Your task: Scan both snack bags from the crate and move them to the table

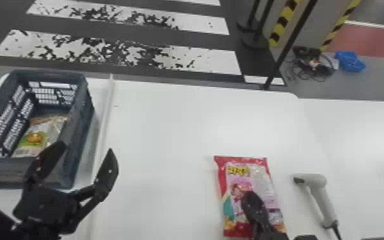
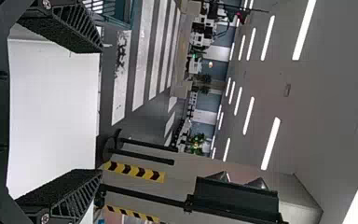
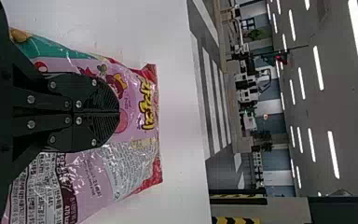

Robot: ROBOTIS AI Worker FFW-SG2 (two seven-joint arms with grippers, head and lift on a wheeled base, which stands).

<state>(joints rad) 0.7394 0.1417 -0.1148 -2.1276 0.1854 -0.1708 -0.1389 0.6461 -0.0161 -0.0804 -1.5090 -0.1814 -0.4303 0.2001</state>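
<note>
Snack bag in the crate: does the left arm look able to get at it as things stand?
Probably yes: the left gripper is open near the crate, whose top is uncovered. The snack bag lies low inside, so the gripper would likely need to enter from above the walls.

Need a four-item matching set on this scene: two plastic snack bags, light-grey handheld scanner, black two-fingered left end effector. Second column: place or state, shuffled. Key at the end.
Column one
1. Red-and-pink plastic snack bag
2. Green-and-cream plastic snack bag
3. Light-grey plastic handheld scanner
4. Black two-fingered left end effector

Column two
A. Inside the dark blue-grey plastic crate
B. Open, no bag between its fingers
C. Lying below the black right end effector
D. On the white table, to the right of a snack bag

Pairs: 1-C, 2-A, 3-D, 4-B
</note>
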